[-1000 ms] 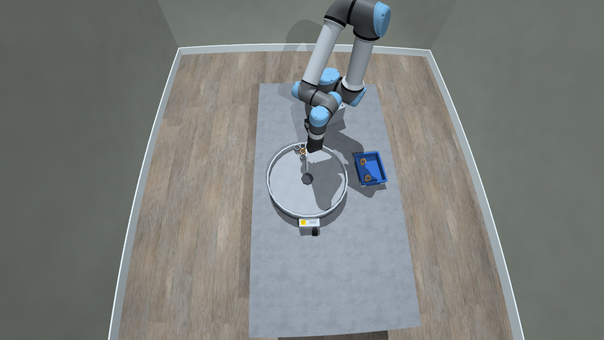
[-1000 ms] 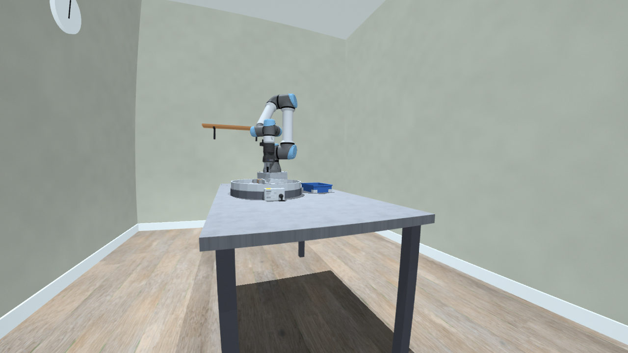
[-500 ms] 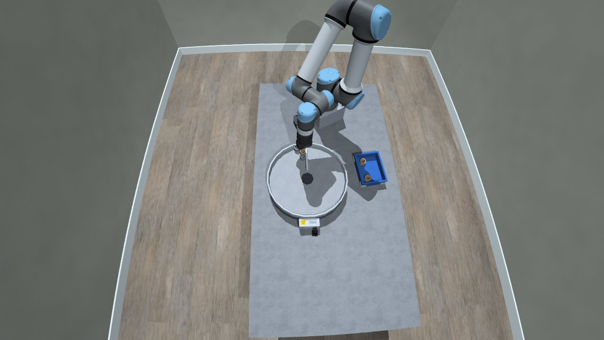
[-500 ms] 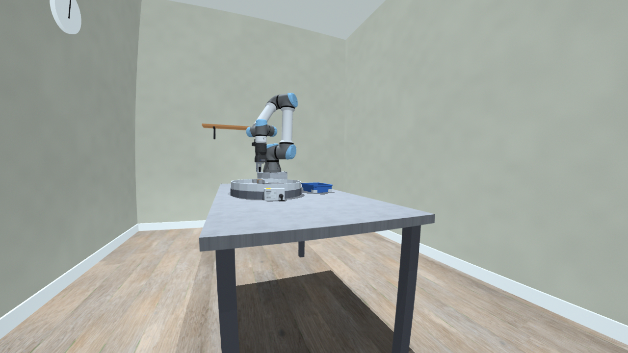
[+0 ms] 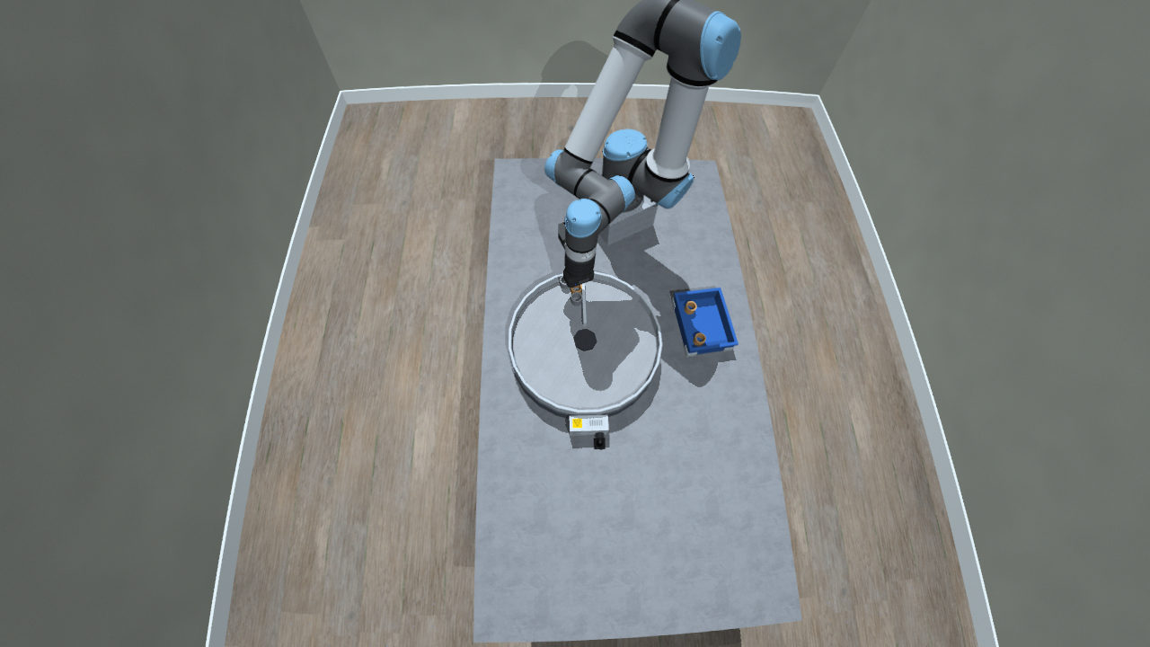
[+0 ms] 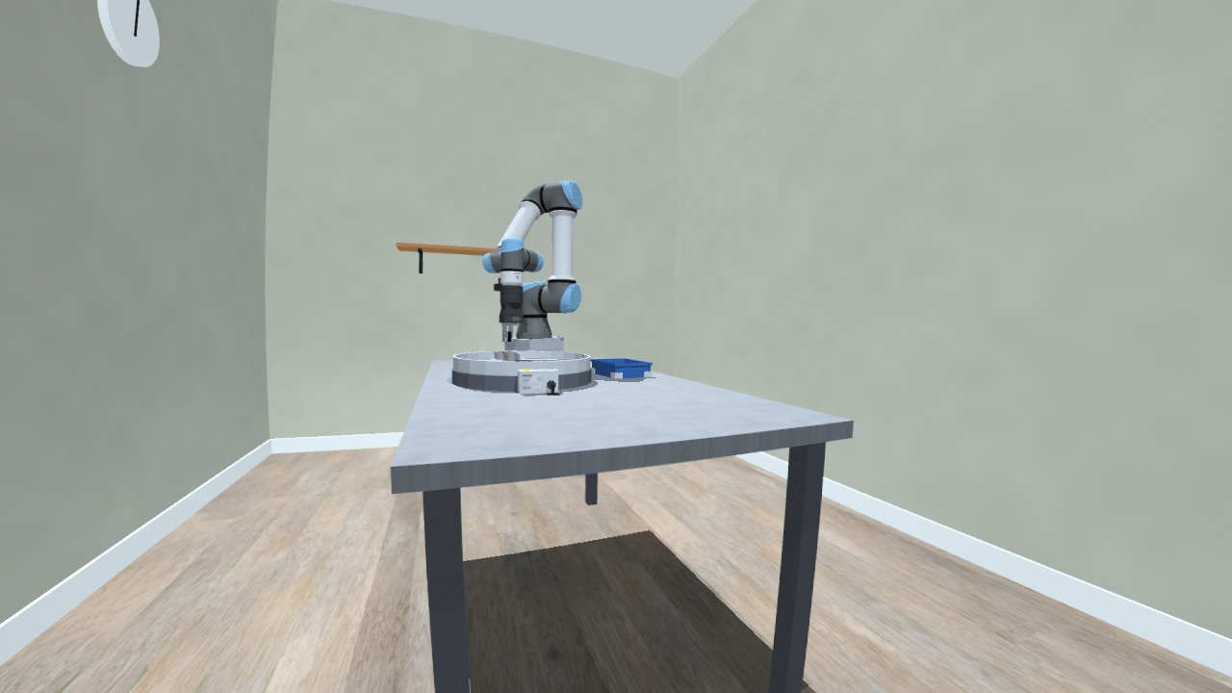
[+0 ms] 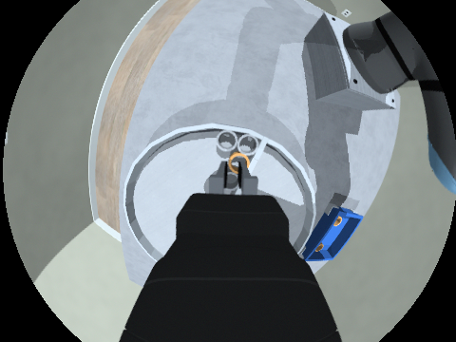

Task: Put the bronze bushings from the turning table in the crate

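The round turning table [image 5: 585, 339] has a raised rim. In the wrist view, two steel bushings [image 7: 226, 141] [image 7: 249, 144] stand by its far rim, and one bronze bushing [image 7: 236, 169] stands touching them. My gripper [image 7: 233, 169] hangs just above the bronze bushing, its fingers a narrow gap apart with nothing between them. In the top view the gripper [image 5: 575, 291] partly hides the bushings. The blue crate [image 5: 704, 319] to the right of the table holds two bronze bushings [image 5: 690, 305] [image 5: 699, 339].
A thin divider bar [image 5: 580, 312] runs from the black hub [image 5: 585, 339] to the rim beside the bushings. A control box [image 5: 589, 424] sits at the turning table's front. The arm's base [image 5: 623, 210] stands behind the turning table.
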`<action>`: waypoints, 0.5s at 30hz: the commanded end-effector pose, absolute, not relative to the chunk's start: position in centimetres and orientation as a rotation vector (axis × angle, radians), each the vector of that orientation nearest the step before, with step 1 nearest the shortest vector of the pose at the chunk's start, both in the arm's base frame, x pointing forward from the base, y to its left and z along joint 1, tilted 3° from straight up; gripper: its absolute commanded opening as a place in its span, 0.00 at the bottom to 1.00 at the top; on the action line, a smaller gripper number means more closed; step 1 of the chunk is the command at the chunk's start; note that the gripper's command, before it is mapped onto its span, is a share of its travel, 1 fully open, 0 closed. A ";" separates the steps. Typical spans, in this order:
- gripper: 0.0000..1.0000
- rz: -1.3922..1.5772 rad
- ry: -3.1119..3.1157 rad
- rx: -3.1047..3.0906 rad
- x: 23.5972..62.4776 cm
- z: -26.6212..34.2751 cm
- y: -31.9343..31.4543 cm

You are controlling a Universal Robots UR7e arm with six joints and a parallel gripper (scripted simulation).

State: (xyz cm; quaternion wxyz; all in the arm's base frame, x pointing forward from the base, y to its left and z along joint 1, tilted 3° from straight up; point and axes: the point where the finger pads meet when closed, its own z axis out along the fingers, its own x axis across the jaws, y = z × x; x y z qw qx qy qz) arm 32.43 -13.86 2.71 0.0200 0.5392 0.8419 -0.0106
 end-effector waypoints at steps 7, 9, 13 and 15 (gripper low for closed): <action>0.40 -0.033 2.611 1.670 32.5 2.1 -13.9; 0.40 -0.033 2.612 1.670 32.5 1.5 -14.0; 0.40 -0.033 2.612 1.669 32.5 1.2 -14.0; 0.40 -0.033 2.612 1.669 32.5 1.2 -14.0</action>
